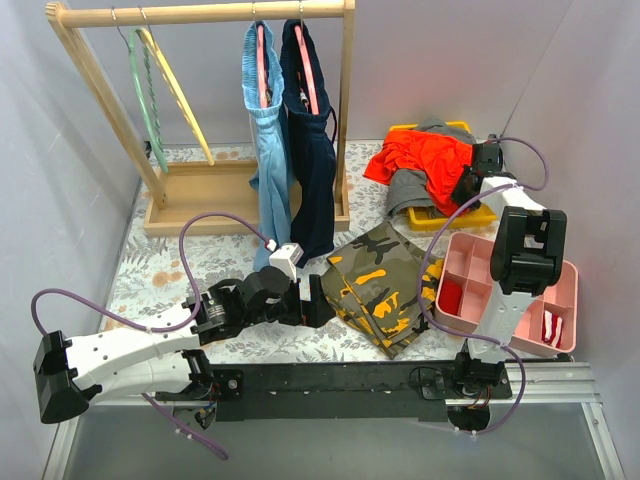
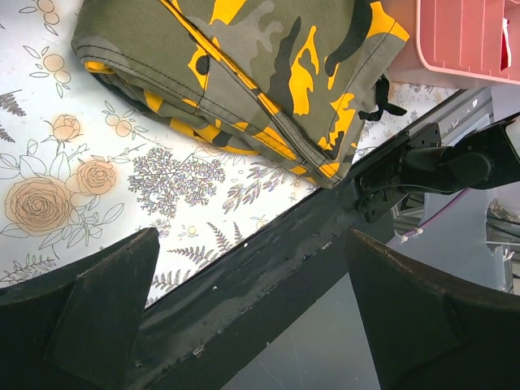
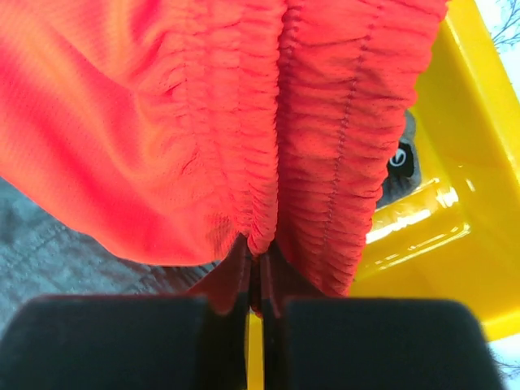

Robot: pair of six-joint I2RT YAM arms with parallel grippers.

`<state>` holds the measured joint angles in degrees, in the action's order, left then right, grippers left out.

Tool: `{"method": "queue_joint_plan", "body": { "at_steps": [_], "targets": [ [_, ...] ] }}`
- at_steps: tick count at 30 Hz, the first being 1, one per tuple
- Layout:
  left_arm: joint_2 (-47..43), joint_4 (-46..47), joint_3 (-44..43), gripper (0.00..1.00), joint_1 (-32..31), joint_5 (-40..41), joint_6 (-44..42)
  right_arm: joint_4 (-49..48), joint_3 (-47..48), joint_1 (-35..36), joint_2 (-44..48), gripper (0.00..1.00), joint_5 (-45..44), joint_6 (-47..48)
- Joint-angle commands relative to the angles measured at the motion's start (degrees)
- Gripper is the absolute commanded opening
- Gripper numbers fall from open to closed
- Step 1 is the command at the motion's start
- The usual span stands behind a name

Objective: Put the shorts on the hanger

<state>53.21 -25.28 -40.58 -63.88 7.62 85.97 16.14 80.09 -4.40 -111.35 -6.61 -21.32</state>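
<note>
The orange-red shorts (image 1: pixel 425 158) lie bunched on top of the clothes pile in the yellow bin at the back right. My right gripper (image 1: pixel 468 185) is shut on their gathered elastic waistband (image 3: pixel 268 162), with the fabric pinched between the fingertips (image 3: pixel 258 264). No drawstring shows. The pale-yellow hanger (image 1: pixel 182 95) hangs bare on the wooden rack at the back left, far from both grippers. My left gripper (image 1: pixel 322 298) is open and empty, well above the table's front part (image 2: pixel 252 313), next to the camouflage shorts.
Camouflage shorts (image 1: pixel 385 285) (image 2: pixel 244 73) lie folded mid-table. Grey shorts (image 1: pixel 408 192) sit under the orange ones in the yellow bin (image 1: pixel 450 216) (image 3: pixel 463 203). A pink divided tray (image 1: pixel 515 290) stands front right. A mint hanger (image 1: pixel 150 110), light-blue shorts (image 1: pixel 268 140) and navy shorts (image 1: pixel 312 150) hang on the rack (image 1: pixel 200 14).
</note>
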Motion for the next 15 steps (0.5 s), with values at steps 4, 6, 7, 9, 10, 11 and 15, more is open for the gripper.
{"method": "queue_joint_plan", "body": {
  "at_steps": [4, 6, 7, 9, 10, 11, 15],
  "targets": [
    [0.40, 0.14, -3.19, 0.93, -0.11, 0.38, 0.25, 4.85, 10.07, -0.17, 10.34, 0.01, 1.51, -0.12],
    [0.58, 0.58, -3.45, 0.93, -0.11, 1.08, 0.51, 5.57, 13.22, -0.08, 12.81, 0.01, 4.23, -0.83],
    [0.58, 1.28, -3.63, 0.94, -0.11, 1.08, 0.34, 6.09, 14.20, 0.10, 15.00, 0.01, 5.46, -1.09],
    [0.75, 2.33, -3.72, 0.95, -0.11, 1.08, 0.33, 6.44, 16.22, 1.41, 16.95, 0.01, 6.26, -1.70],
    [0.84, 3.30, -3.89, 0.96, -0.11, 1.35, 0.16, 6.88, 17.89, 2.11, 18.78, 0.01, 6.26, -1.88],
    [1.10, 3.74, -4.07, 0.96, -0.11, 1.52, 0.16, 6.89, 18.43, 2.82, 19.85, 0.01, 6.00, -1.97],
    [2.33, 4.80, -5.65, 0.97, -0.11, 2.14, -0.28, 5.48, 19.66, 7.03, 25.03, 0.01, 4.51, -2.67]
  ]
}}
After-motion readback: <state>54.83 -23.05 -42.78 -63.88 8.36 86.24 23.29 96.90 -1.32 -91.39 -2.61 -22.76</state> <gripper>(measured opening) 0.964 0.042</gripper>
